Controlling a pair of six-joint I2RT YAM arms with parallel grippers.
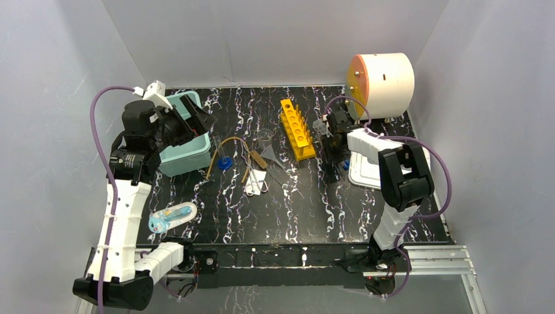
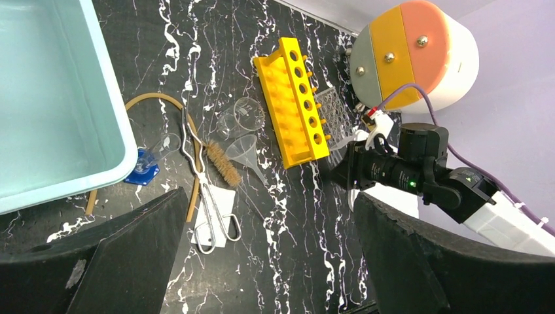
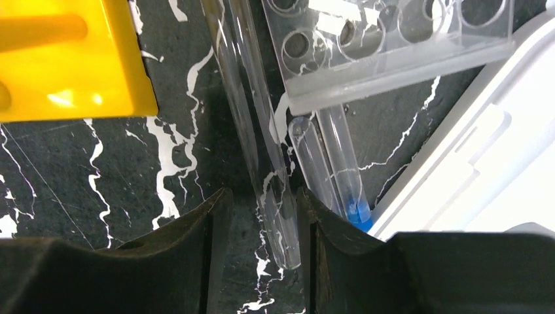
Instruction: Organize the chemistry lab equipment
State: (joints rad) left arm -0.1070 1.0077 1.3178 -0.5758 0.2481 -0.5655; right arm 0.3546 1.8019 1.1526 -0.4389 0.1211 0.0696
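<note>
- The right claw stood low over the bench, narrowly spread, with a long glass tube lying between its fingers. A dark gap showed on one side of the tube, so it was not yet pinched.
- The tube sat off-centre in the claw. Closing from there could have shoved it sideways before both fingers met it, and smooth round glass would likely have rolled or squirted out.
- Two short test tubes lay just beside it, one tipped with blue. A finger might have nudged them against the white tray.
- The tube's far end ran between the yellow rack and the clear plastic rack. Gripped near one end, it would probably have tilted on lifting and knocked either rack.
- Too hard a squeeze risked cracking the thin glass.
- The left claw hung spread wide and empty beside the teal bin, well apart from this work, so no clash looked likely.
</note>
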